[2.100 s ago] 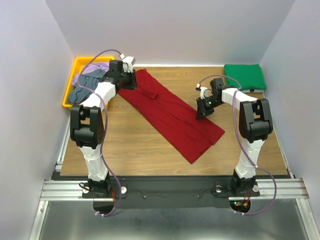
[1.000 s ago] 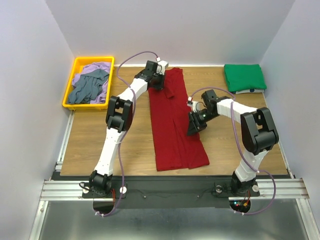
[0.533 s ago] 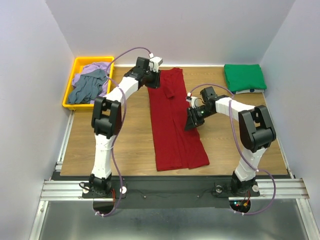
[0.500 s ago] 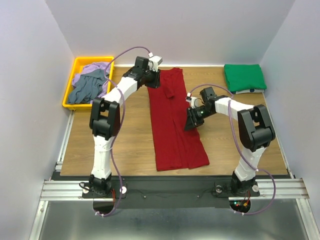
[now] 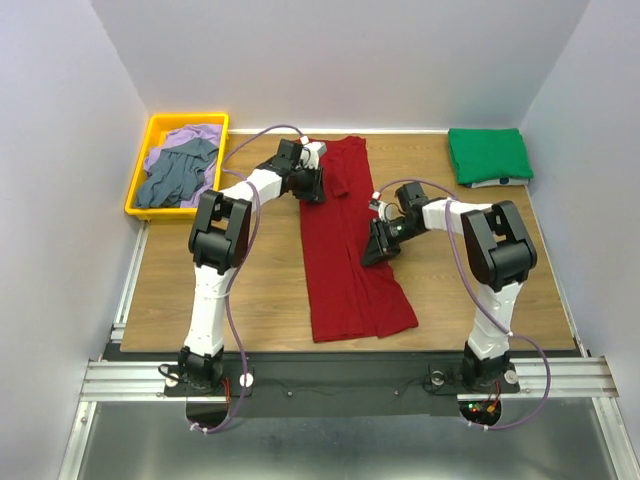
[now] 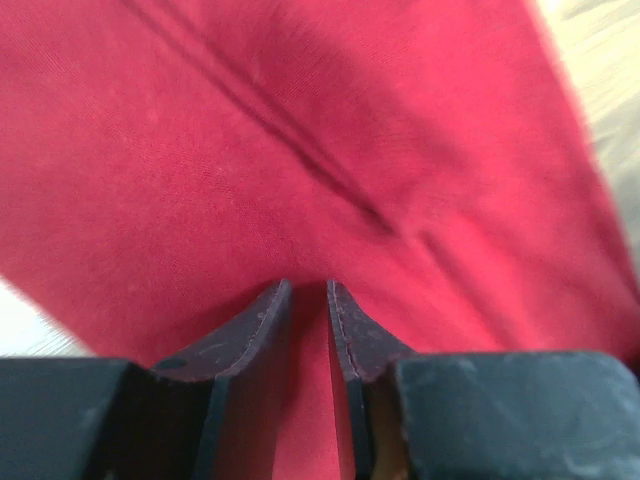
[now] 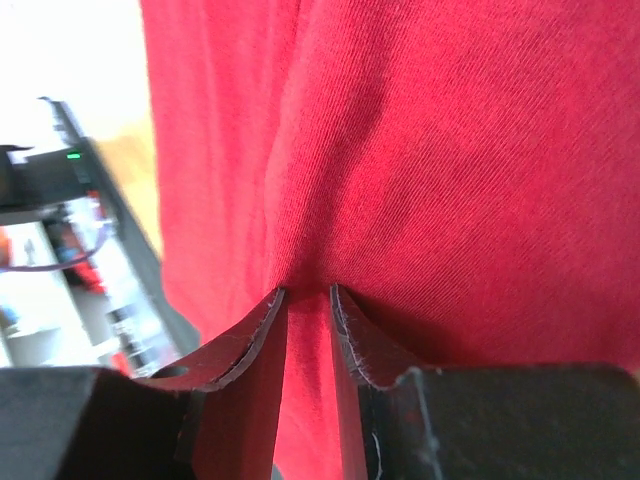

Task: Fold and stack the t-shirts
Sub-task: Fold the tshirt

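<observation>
The dark red t-shirt (image 5: 345, 270) lies as a long folded strip down the middle of the table. My left gripper (image 5: 311, 187) is at the strip's far left edge, and its narrow jaws (image 6: 308, 285) are part open on red cloth (image 6: 300, 150). My right gripper (image 5: 373, 254) is at the strip's right edge, halfway along it. Its jaws (image 7: 307, 290) are part open on a gathered fold of the same cloth (image 7: 450, 150). A bright green t-shirt (image 5: 488, 153) lies folded at the back right. The lavender-purple t-shirt (image 5: 185, 134) and the grey-blue one (image 5: 172, 177) are heaped in the tray.
The yellow plastic tray (image 5: 133, 190) stands at the back left corner, beside the left arm's reach. White walls close in the table on three sides. Bare wood shows left and right of the red strip.
The left gripper has drawn a little nearer along the shirt's upper left edge, its elbow swinging right. The right gripper has shifted slightly left. The red strip keeps its shape.
</observation>
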You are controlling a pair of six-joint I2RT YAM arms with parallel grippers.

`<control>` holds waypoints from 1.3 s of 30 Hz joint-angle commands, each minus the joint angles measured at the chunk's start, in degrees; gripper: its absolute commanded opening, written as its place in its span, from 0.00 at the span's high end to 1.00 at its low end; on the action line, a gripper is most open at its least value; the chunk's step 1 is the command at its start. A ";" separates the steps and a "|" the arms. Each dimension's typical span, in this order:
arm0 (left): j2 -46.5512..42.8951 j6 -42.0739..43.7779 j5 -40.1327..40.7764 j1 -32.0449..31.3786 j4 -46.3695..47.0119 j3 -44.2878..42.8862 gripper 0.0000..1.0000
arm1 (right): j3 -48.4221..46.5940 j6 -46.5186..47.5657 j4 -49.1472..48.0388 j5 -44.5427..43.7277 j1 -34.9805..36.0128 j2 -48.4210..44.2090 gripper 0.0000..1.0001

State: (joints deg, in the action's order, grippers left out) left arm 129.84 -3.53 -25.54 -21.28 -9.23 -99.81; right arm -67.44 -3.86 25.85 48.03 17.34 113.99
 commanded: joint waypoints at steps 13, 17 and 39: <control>16.23 -1.04 6.20 1.59 -0.70 -23.31 0.68 | -10.51 -5.54 -3.17 -10.76 -0.99 9.22 0.71; 18.78 -0.08 6.91 2.56 -1.58 -28.24 0.68 | -13.77 -6.77 -3.08 -11.47 -1.52 10.90 0.70; -37.70 28.38 -8.39 2.56 -0.08 19.35 0.48 | 1.25 20.97 7.36 -10.05 -0.65 -23.80 0.46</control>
State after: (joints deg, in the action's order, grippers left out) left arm 108.18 10.87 -31.57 -18.98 -10.66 -93.01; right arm -67.48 0.75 28.23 43.59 16.16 98.00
